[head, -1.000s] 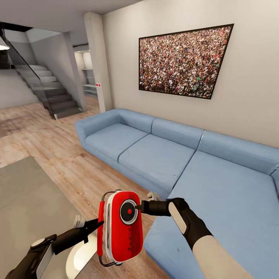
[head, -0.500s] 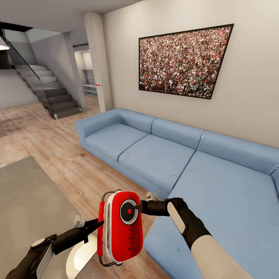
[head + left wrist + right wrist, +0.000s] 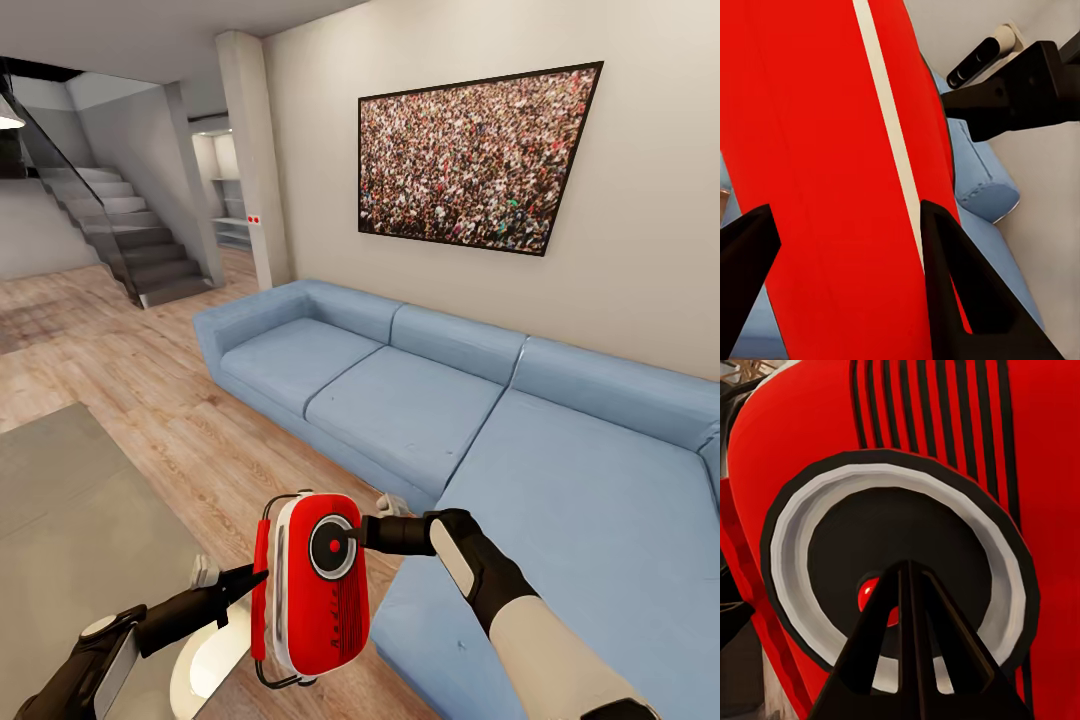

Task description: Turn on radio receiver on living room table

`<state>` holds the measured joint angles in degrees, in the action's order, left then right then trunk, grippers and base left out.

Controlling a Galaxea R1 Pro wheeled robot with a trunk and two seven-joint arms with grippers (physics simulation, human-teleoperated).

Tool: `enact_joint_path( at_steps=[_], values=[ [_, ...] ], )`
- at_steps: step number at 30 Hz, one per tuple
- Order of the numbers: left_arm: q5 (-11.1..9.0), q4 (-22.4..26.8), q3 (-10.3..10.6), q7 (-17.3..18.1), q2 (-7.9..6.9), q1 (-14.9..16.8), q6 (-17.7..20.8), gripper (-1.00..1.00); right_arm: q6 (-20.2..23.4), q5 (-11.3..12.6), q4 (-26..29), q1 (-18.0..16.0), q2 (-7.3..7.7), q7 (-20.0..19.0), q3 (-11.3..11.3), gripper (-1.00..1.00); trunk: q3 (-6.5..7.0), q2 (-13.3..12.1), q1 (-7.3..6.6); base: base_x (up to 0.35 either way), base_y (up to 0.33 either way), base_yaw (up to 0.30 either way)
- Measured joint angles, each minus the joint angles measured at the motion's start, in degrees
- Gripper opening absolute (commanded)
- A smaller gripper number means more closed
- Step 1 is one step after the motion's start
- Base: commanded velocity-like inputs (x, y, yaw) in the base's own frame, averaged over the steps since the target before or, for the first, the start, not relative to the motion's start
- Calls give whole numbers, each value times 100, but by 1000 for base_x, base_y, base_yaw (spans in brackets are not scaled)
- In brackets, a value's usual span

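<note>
The radio receiver [image 3: 312, 588] hangs upright in the air, right of the grey desk [image 3: 60, 520] and near the blue sofa [image 3: 480, 420] — gripped by the left tool [image 3: 252, 578]. The right tool [image 3: 907, 585], fingers pressed together, touches the dial's red centre, which its tips partly hide.

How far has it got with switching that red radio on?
Done: the radio receiver is off the table, held upright by the left gripper. In hand: the closed right gripper touches the round dial's red button. Left: whether it is switched on isn't visible.
</note>
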<state>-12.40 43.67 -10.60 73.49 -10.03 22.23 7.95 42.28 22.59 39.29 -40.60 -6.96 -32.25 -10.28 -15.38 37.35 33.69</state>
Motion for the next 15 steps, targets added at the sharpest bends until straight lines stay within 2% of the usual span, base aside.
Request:
enact_joint_path(
  at_steps=[6, 15],
  values=[
    [-1, 3, 0, 0, 0, 0, 0, -100, -1, 4, -25, 0, -2, 10, 0, -100, 0, 0, 0, 0, 0, 0],
    [3, -2, 1, 0, 0, 0, 0, -100, -9, 0, -476, -188, -7, 17, 0, -100, 0, 0, 0, 0, 0, 0]
  ],
)
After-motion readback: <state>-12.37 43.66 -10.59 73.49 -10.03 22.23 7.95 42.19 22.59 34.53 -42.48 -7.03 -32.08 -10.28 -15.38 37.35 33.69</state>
